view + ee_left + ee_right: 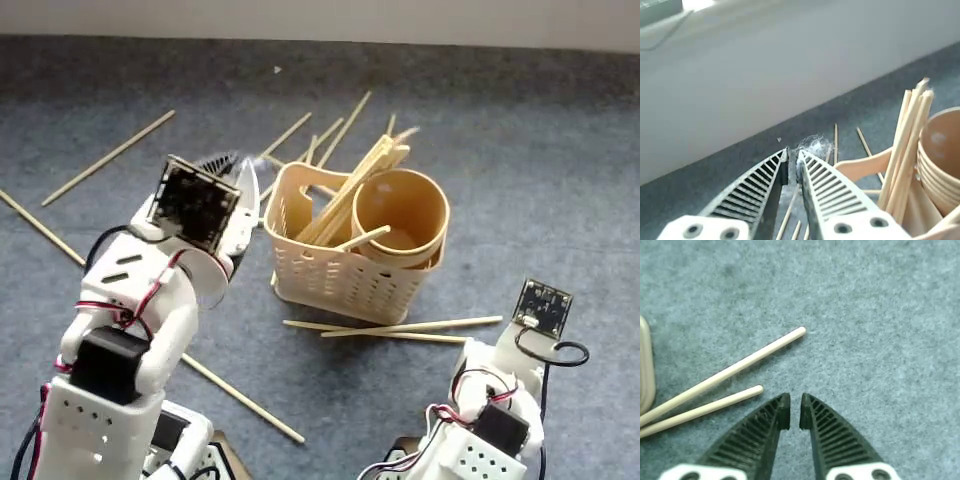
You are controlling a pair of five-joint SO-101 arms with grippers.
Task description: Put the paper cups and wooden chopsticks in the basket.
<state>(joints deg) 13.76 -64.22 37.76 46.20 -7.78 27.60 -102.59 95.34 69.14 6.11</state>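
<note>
Wooden chopsticks [400,328] loose on carpet [560,200] at six o'clock of basket [330,275]; paper cups [400,215] already inside. Right gripper [794,405] beside stick tips, fingers nearly touching, empty; left gripper [792,156] also nearly shut and empty, but raised high, at ten o'clock. Next, likely: spread, straddle one stick, pinch.

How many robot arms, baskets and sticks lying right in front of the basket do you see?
Robot arms: 2
Basket: 1
Chopsticks in front of the basket: 2
Total: 5

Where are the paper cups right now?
In the high view, the stacked paper cups sit inside the basket, at its right end, beside the chopsticks leaning in it.
</note>
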